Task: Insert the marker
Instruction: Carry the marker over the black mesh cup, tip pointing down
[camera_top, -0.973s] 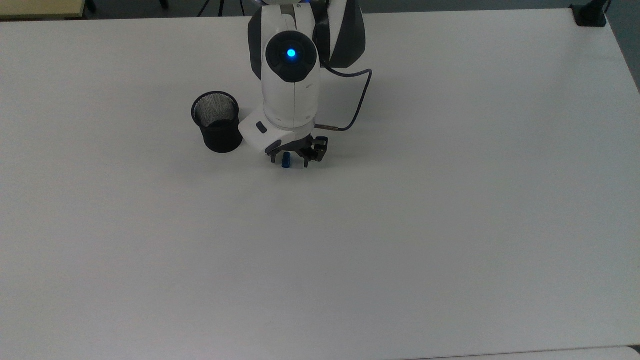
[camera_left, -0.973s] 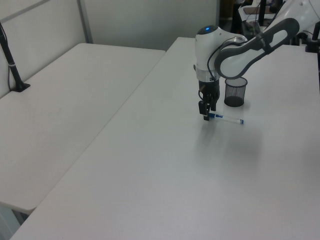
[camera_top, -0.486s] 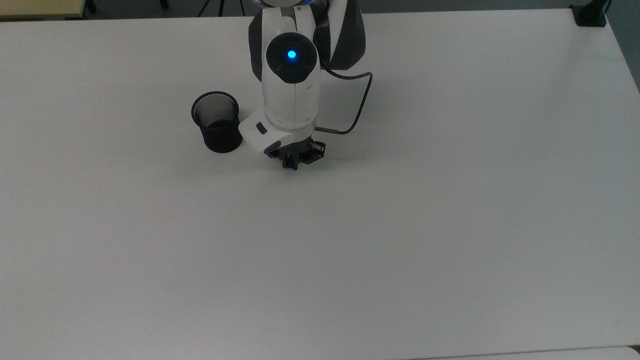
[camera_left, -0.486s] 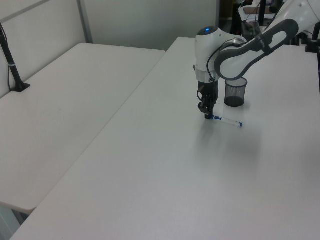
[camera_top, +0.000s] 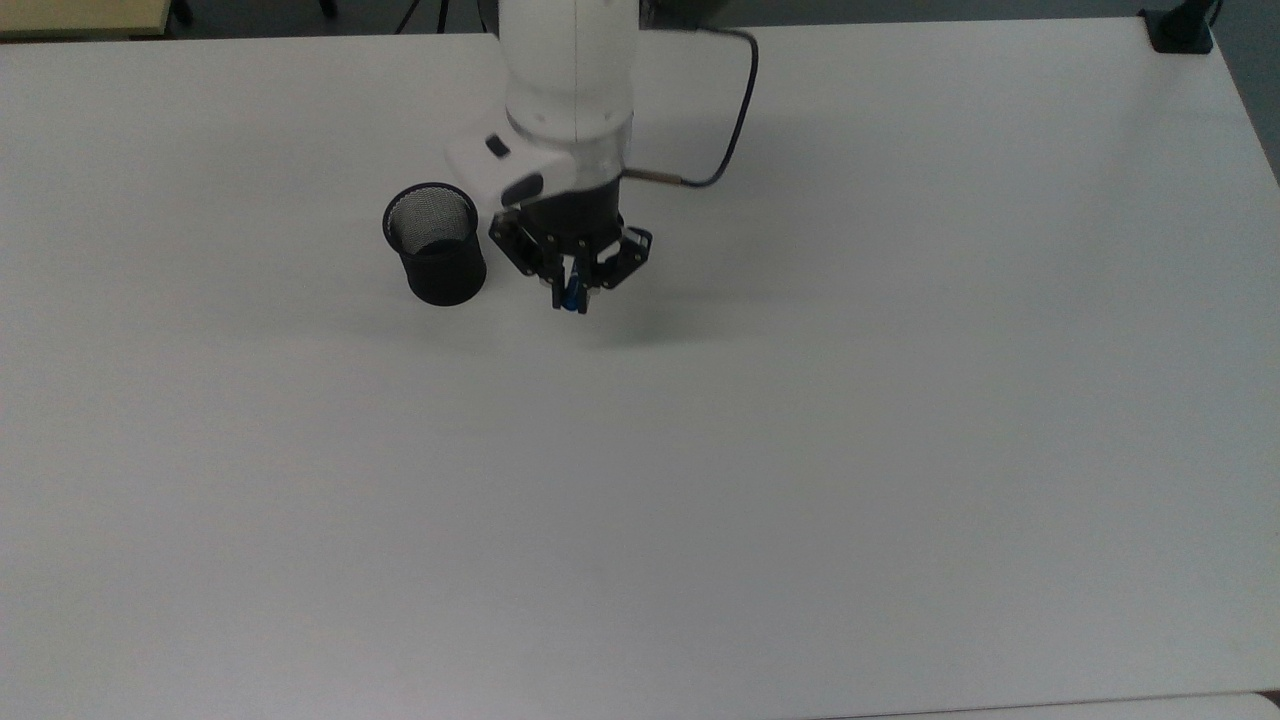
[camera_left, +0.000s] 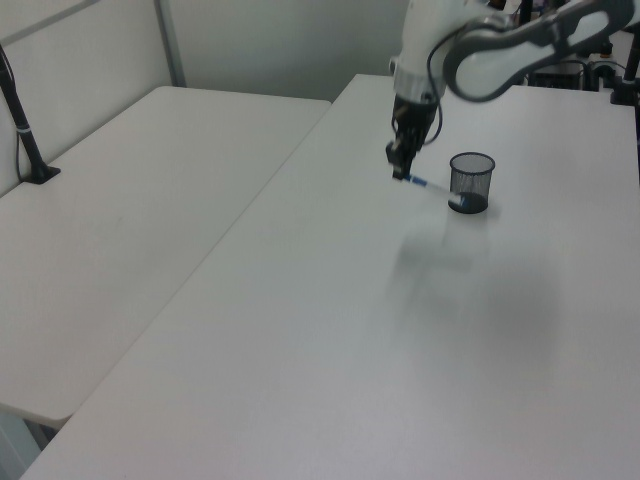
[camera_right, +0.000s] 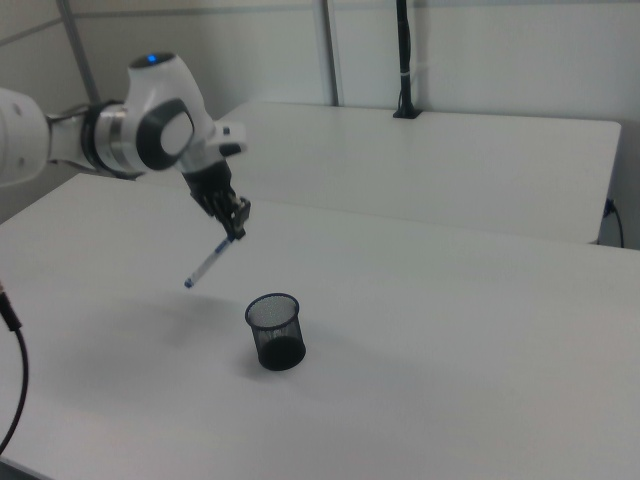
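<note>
In the top view, your gripper (camera_top: 572, 296) hangs just to the right of the black mesh cup (camera_top: 434, 243), its fingers closed on the blue-capped end of the marker (camera_top: 571, 293), which shows there as little more than a blue stub between them. The white table (camera_top: 900, 400) lies below it with a shadow, so I judge the load is lifted. In the left view, the gripper (camera_left: 399, 172) holds the marker (camera_left: 425, 185) by one end, and the barrel slants down and to the left view's right, toward the cup (camera_left: 470, 183). In the right view, the gripper (camera_right: 237, 228) pinches the top end and the marker (camera_right: 207, 264) hangs aslant below it, free end toward the right view's left, above and apart from the cup (camera_right: 275, 331). Watch that tilt: with the grip at one end, the barrel may swing or slip, and its low tip could strike the rim and topple the light cup rather than drop inside.
</note>
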